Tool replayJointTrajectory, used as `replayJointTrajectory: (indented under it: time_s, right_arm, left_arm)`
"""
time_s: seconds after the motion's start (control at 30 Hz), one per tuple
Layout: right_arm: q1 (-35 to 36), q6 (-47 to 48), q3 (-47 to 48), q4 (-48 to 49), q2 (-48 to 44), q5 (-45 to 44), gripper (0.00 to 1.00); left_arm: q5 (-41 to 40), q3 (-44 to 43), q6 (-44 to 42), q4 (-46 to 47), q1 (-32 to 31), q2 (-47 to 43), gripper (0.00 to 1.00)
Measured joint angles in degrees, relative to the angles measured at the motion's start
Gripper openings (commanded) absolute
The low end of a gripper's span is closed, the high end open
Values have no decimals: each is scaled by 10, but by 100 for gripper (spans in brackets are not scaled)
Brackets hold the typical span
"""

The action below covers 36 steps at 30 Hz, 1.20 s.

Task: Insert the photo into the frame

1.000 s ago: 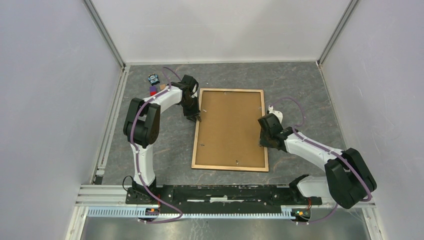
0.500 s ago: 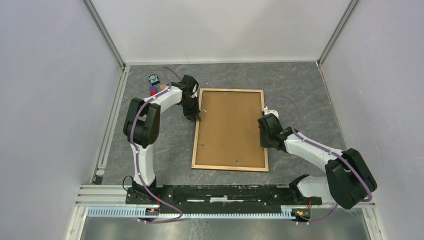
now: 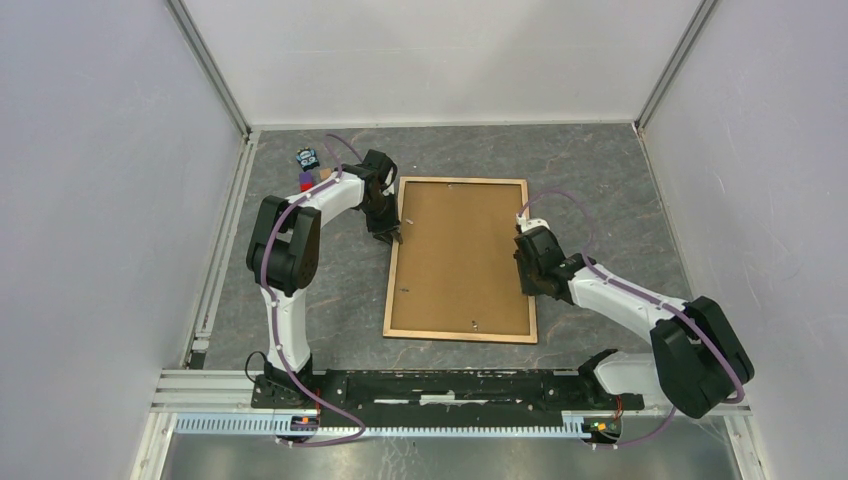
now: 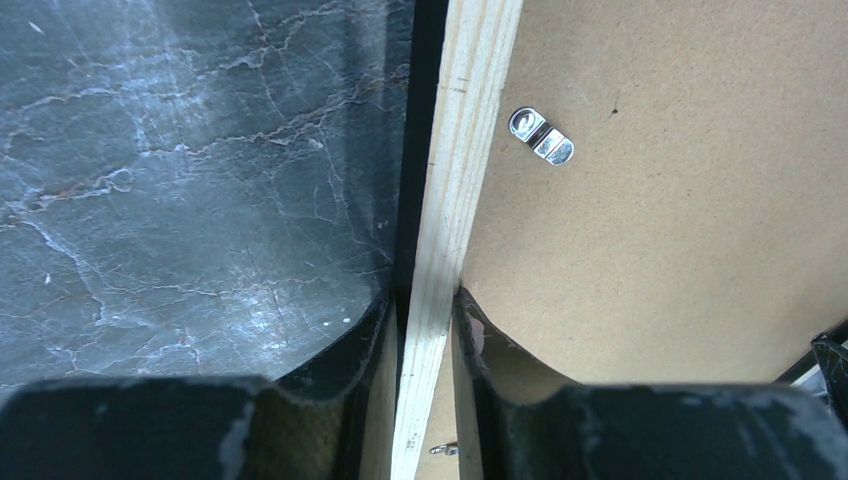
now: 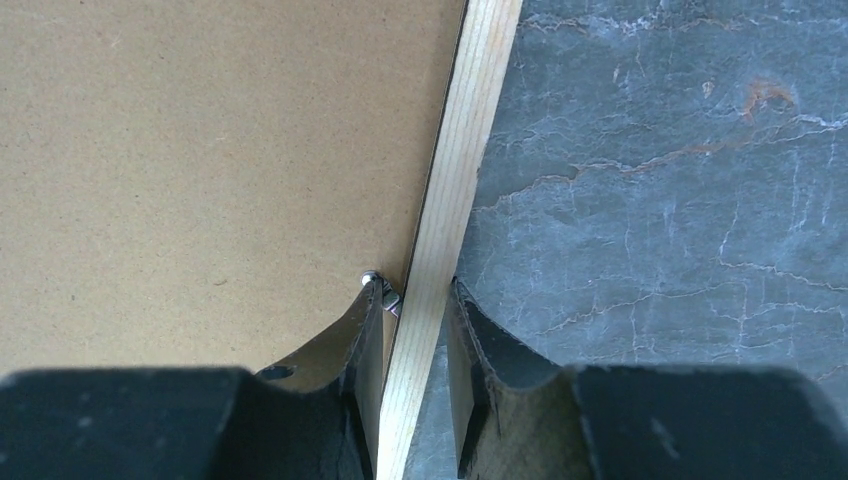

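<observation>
The frame (image 3: 460,335) lies back up on the table, with a brown backing board (image 3: 462,255) filling it. My left gripper (image 3: 390,236) stands over the left rail (image 4: 465,150), and in the left wrist view my left gripper (image 4: 428,300) is shut on that rail, one finger on each side. My right gripper (image 3: 527,274) is at the middle of the right rail (image 5: 470,130). In the right wrist view my right gripper (image 5: 418,290) pinches that rail, next to a metal tab (image 5: 385,292). The photo is hidden.
A silver turn clip (image 4: 541,137) sits on the backing board near the left rail. Small items, one blue and black (image 3: 307,158) and one red and purple (image 3: 304,182), lie at the back left of the grey marbled table (image 3: 600,180). White walls enclose three sides.
The right gripper has turned slightly at the right rail and its jaws have closed in on it. The left arm and the frame have not moved.
</observation>
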<state>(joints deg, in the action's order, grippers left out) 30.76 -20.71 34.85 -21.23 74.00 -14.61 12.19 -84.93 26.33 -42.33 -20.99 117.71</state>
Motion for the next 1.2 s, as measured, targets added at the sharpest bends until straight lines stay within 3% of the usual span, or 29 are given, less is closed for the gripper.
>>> replayJointTrajectory:
  time_s: [0.3, 0.4, 0.67, 0.87, 1.2]
  right_arm:
    - [-6, 36, 0, 21, -1, 15, 67]
    - [-23, 47, 0, 37, 6, 32, 70]
    - [-61, 56, 45, 81, 77, 85, 71]
    - [-67, 56, 95, 87, 135, 97, 71]
    - [-99, 87, 183, 105, 221, 62, 71]
  left_arm:
    - [2, 35, -1, 21, -1, -25, 81]
    - [6, 50, 0, 23, 0, -40, 89]
    - [81, 192, 45, 85, -1, -132, 94]
    - [87, 294, 103, 146, -47, -210, 95]
    - [81, 366, 247, 222, -219, -254, 96]
